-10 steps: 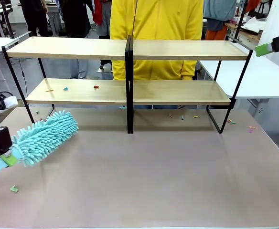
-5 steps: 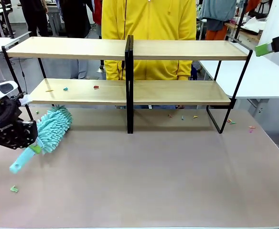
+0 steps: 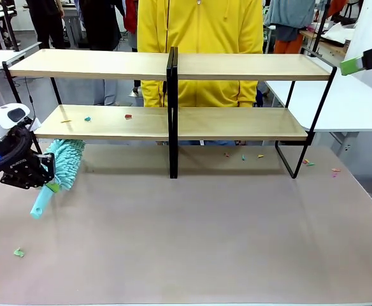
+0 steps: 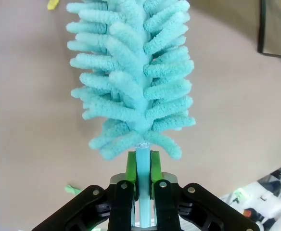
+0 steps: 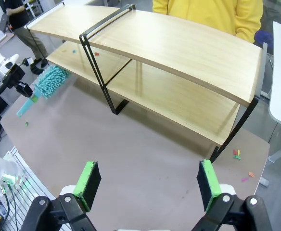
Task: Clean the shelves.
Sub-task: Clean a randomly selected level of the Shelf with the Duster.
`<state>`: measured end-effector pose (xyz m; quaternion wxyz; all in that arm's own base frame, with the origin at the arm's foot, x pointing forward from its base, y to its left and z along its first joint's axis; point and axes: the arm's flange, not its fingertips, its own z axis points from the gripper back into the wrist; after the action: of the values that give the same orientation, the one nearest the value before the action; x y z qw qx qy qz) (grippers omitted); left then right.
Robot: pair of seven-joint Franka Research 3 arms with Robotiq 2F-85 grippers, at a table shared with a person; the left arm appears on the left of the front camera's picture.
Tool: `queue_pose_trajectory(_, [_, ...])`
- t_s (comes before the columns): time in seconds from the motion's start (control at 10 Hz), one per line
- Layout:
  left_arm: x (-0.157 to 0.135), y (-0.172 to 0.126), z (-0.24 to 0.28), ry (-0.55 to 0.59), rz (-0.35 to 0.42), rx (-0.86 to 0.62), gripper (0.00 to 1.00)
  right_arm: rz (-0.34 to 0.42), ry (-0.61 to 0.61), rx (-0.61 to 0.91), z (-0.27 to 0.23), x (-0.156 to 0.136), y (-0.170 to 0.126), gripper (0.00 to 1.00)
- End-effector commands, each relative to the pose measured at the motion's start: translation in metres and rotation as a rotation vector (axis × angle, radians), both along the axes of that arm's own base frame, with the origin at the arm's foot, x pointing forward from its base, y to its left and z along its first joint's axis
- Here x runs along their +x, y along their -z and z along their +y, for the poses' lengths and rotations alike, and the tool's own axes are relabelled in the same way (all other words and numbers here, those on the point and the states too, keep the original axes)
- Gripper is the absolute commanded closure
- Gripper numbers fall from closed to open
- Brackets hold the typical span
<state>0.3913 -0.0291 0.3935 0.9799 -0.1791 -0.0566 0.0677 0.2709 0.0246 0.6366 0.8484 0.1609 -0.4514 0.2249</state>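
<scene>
The left wrist view shows up close the left gripper [image 4: 143,166] pinching its green pads [image 4: 131,166] on the thin handle of a teal duster [image 4: 135,72], while the front view places the duster's head low beside the left end of the shelves [image 3: 237,122], which span the far side of the table [image 3: 205,242] before a person in yellow [image 3: 202,25]. From the right wrist view, the right gripper [image 5: 150,183] hangs high, fingers spread on nothing. Small coloured scraps [image 3: 128,116] dot the pale lower board's left half.
</scene>
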Motion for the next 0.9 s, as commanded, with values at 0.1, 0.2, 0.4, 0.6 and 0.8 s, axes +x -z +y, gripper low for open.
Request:
queue_pose_trajectory(0.1, [0.017, 0.012, 0.014, 0.056, 0.015, 0.092, 0.88, 0.000, -0.001, 0.001, 0.000, 0.000, 0.000, 0.00])
queue_pose_trajectory(0.2, [0.021, 0.013, 0.022, 0.032, 0.002, 0.102, 0.88, 0.000, -0.001, 0.001, 0.000, 0.000, 0.000, 0.00])
queue_pose_trajectory(0.4, [0.021, 0.012, 0.032, 0.023, 0.026, 0.085, 0.88, 0.000, -0.001, 0.001, 0.000, 0.000, 0.000, 0.00])
queue_pose_trajectory(0.6, [0.018, 0.016, 0.035, 0.045, 0.113, 0.119, 0.88, 0.000, -0.001, 0.001, 0.000, 0.000, 0.000, 0.00])
queue_pose_trajectory(0.8, [0.013, 0.016, 0.040, 0.054, 0.171, 0.155, 0.88, 0.000, -0.001, 0.001, 0.000, 0.000, 0.000, 0.00])
